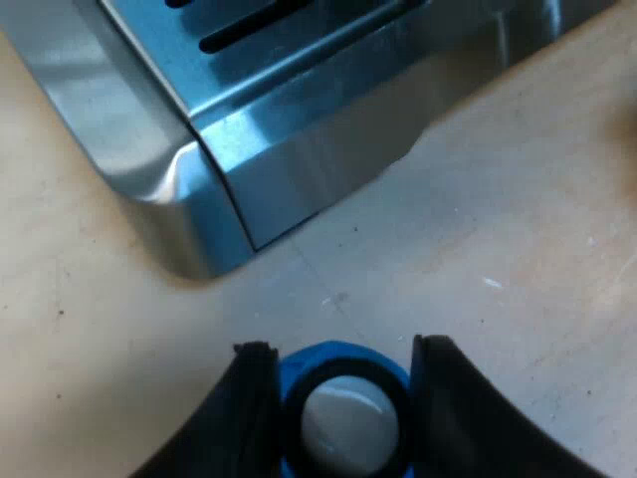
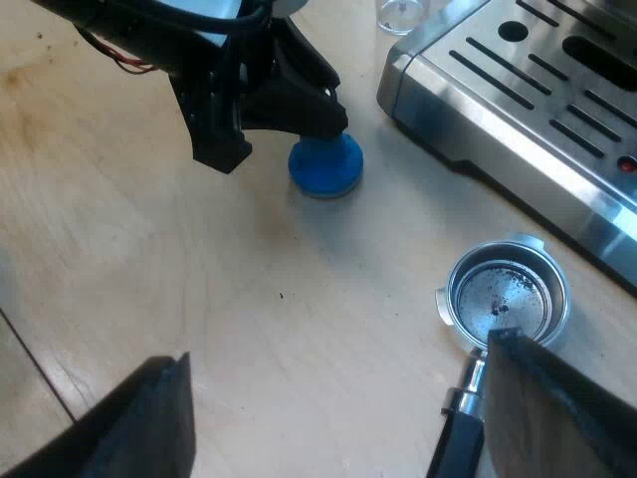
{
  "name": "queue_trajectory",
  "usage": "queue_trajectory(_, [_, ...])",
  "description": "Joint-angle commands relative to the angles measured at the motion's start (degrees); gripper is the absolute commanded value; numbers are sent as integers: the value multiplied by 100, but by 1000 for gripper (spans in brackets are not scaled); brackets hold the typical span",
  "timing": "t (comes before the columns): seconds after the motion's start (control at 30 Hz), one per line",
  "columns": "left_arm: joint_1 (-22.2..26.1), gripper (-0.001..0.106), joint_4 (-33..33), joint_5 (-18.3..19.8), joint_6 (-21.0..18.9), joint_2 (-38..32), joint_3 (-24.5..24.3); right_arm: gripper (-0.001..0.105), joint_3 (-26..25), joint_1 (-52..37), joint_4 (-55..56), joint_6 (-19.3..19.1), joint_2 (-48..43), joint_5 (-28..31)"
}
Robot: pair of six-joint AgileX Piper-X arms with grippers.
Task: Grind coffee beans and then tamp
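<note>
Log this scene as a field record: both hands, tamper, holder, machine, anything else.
left hand: shut on tamper
tamper: blue, upright on table
right hand: open, holding nothing, one finger by holder's handle
holder: loose on table beside machine, basket nearly empty, dark specks inside
machine: slotted tray facing holder
glass: at machine's corner

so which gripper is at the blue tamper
The left gripper: its fingers clasp the tamper. The right gripper hangs open by the metal holder.
</note>
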Motion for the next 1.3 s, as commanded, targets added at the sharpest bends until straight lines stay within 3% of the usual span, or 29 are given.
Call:
queue_trajectory(0.03, [-25,11,40,25,-25,-10,0,62,-51,13,-80,-39,-26,6])
queue_trajectory(0.37, [-25,8,267,25,-25,-66,-61,62,-51,13,-80,-39,-26,6])
queue_trajectory(0.43, [-25,1,344,25,-25,-156,-93,62,-51,13,-80,-39,-26,6])
queue_trajectory(0.7, [-25,0,662,25,-14,-734,-101,62,-51,13,-80,-39,-26,6])
queue_trajectory(1.03, [-25,0,1613,25,-3,-1320,-411,62,-51,13,-80,-39,-26,6])
queue_trajectory(1.17, [-25,0,2239,25,298,-1640,-784,62,-51,13,-80,-39,-26,6])
queue_trajectory(1.3, [-25,0,2630,25,337,-1889,-1036,62,-51,13,-80,-39,-26,19])
